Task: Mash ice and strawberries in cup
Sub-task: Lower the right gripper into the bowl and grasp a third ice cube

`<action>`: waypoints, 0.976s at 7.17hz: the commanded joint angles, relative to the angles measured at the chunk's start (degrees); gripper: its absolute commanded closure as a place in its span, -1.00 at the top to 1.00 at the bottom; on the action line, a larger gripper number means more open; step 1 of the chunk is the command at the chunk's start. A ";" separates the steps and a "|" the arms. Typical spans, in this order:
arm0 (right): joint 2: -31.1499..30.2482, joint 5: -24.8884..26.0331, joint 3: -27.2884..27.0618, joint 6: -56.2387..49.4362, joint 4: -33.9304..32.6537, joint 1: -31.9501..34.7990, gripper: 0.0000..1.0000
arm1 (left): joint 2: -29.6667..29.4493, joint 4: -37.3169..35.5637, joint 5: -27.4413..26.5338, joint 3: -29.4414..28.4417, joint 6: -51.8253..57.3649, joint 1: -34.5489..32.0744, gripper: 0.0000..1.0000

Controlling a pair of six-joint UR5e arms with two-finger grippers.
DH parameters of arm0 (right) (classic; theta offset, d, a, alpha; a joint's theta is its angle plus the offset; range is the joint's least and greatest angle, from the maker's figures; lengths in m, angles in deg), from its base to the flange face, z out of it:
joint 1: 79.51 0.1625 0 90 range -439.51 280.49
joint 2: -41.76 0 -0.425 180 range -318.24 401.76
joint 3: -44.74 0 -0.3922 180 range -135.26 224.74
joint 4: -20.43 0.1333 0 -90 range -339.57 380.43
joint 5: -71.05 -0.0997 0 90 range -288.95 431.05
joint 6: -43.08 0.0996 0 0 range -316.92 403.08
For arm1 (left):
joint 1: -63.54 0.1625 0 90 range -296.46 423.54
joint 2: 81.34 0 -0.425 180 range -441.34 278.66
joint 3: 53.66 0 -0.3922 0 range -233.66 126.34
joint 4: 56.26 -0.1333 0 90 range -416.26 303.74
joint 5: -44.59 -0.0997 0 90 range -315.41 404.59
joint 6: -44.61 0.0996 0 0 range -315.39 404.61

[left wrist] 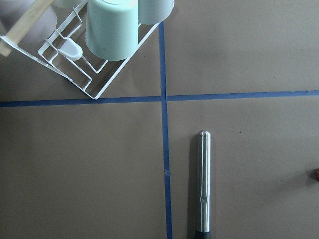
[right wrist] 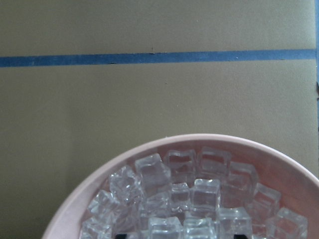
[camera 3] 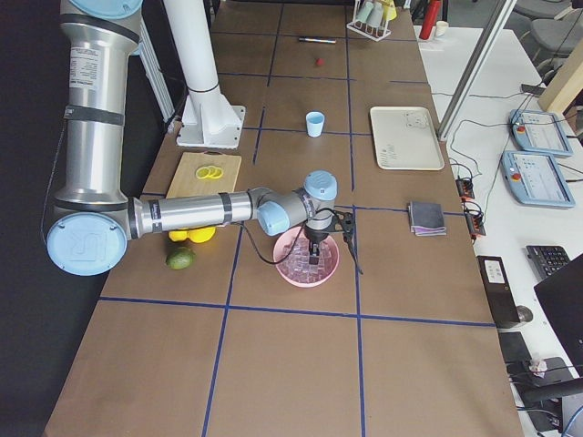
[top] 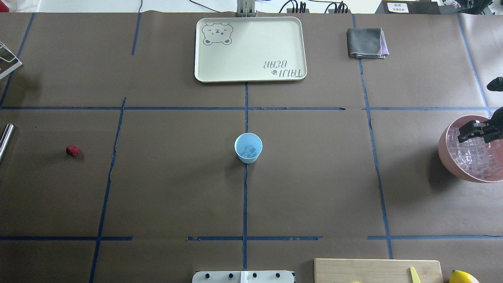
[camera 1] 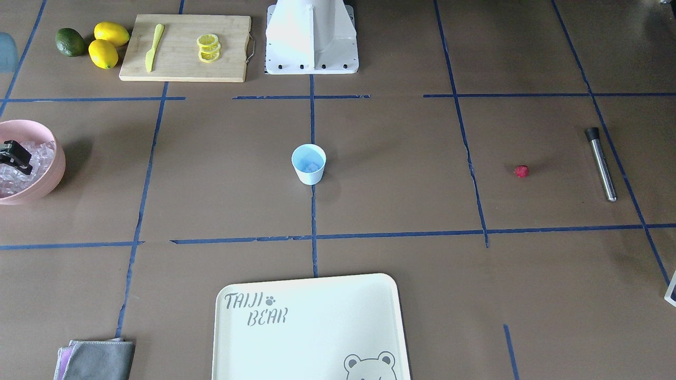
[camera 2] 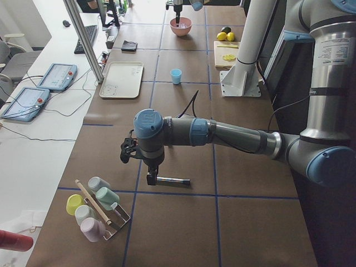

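R gripper (top: 479, 133), fingers spread wide over clear glassy ice cubes (right wrist: 192, 194) in big pink bowl (top: 448, 161), should prob. pinch one hard, slick cube across flat faces; L gripper (camera 2: 151, 179) fingers: can't tell; small soft red strawberry (top: 72, 150) lies well apart from pale-blue tapered cup (top: 248, 158) at table centre.

Robotics lab, tape-gridded table (top: 314, 177), robot arm (camera 2: 222, 133), teach pendants (camera 2: 57, 76) on side bench (camera 2: 33, 150)

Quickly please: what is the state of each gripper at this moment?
Left gripper: cannot be told; it shows only from the side, above the metal muddler.
Right gripper: open, at the ice in the pink bowl.
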 commanded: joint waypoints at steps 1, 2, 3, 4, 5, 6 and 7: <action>0.85 0.57 0.88 -0.10 -0.02 0.09 0.54 | -0.03 -0.07 0.00 -0.07 0.00 0.06 1.00; 0.68 0.58 0.80 -0.10 -0.02 0.18 0.54 | -0.03 0.02 0.00 0.02 0.00 0.06 1.00; 0.15 0.58 0.62 -0.10 -0.02 0.27 0.38 | -0.03 0.02 0.00 0.02 0.00 0.06 1.00; -0.02 -0.12 0.45 -0.62 0.07 0.53 -0.21 | -0.12 0.02 0.00 0.02 0.00 0.06 1.00; -0.72 -0.04 0.10 -0.71 0.07 0.53 -0.79 | -0.21 -0.07 0.00 0.02 0.00 0.06 1.00; -1.08 0.05 -0.17 -0.72 0.07 0.62 -1.00 | -0.21 -0.07 0.00 0.02 0.00 0.06 1.00; -0.99 -0.12 -0.43 -0.72 -0.02 1.49 -1.00 | -0.12 -0.07 0.00 0.45 0.00 0.06 1.00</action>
